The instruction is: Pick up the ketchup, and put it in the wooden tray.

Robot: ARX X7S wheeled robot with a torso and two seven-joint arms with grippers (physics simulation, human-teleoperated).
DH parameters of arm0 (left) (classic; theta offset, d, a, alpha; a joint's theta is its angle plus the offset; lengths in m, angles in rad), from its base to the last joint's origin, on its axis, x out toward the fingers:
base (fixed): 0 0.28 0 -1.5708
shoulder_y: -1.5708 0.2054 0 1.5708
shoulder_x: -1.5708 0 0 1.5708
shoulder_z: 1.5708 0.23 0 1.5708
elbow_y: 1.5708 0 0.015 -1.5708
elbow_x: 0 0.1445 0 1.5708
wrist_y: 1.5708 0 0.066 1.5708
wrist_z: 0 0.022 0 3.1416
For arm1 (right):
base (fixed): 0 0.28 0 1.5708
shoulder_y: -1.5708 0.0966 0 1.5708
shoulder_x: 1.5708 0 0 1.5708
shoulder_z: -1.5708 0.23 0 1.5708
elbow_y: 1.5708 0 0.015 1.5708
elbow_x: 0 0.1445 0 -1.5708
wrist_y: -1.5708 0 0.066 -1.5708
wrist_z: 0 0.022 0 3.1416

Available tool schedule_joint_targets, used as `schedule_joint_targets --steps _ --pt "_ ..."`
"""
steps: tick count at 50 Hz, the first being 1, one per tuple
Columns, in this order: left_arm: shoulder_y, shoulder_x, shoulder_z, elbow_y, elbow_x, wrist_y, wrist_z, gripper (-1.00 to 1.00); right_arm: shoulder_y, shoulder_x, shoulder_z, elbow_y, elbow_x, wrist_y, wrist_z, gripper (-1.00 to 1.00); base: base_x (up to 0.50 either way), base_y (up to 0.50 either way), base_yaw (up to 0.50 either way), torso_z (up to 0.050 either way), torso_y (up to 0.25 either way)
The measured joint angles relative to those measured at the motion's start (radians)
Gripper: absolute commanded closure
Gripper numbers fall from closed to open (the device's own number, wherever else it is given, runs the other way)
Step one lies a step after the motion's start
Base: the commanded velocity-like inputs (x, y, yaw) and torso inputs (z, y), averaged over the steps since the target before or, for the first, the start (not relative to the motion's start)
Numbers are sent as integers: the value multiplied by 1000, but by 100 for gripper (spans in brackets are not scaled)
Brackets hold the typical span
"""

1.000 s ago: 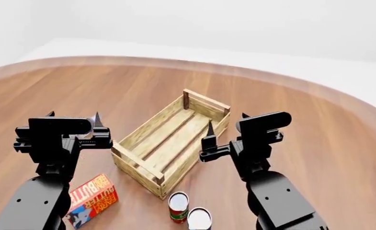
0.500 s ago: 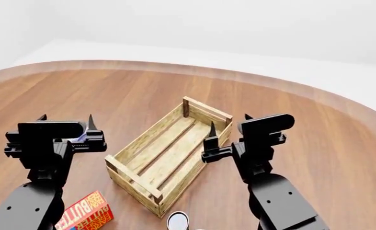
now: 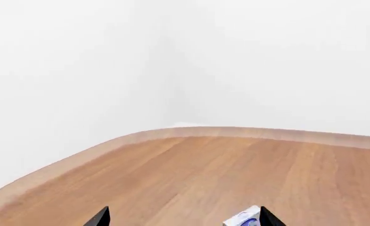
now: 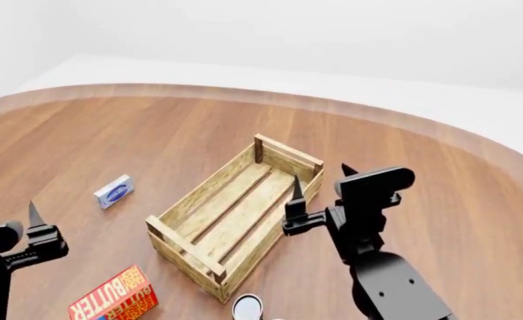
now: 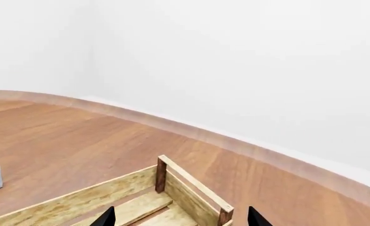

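Searching blind: ketchup not visible in any view. Both grippers, left gripper (image 4: 32,227) at 8 o'clock and right gripper (image 4: 319,190) beside the wooden tray (image 4: 234,213), spread and empty. Risk: grabbing the butter box (image 4: 114,300) at 7 o'clock by mistake.

Bright, even, diffuse light throughout; soft faint shadows under the tray (image 4: 234,217) on the bench (image 4: 154,140); renders sharp, glare-free.
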Motion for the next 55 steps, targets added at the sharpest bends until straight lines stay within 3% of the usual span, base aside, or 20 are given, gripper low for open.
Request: schedule_joint_targets --steps 12,22,41,55 --pt "243 75 -229 3 -42 96 12 -100 -22 7 -13 -5 2 -39 -10 -100 0 0 0 0 0" --pt "343 106 -331 -24 -78 96 14 -100 -31 4 -20 8 4 -63 -11 -100 0 0 0 0 0" --pt "396 123 -381 -51 -94 103 16 -100 -37 2 -28 27 10 -87 -8 -100 0 0 0 0 0" --pt "365 109 -350 -103 -70 111 11 -100 -41 4 -32 36 14 -97 -3 -100 0 0 0 0 0"
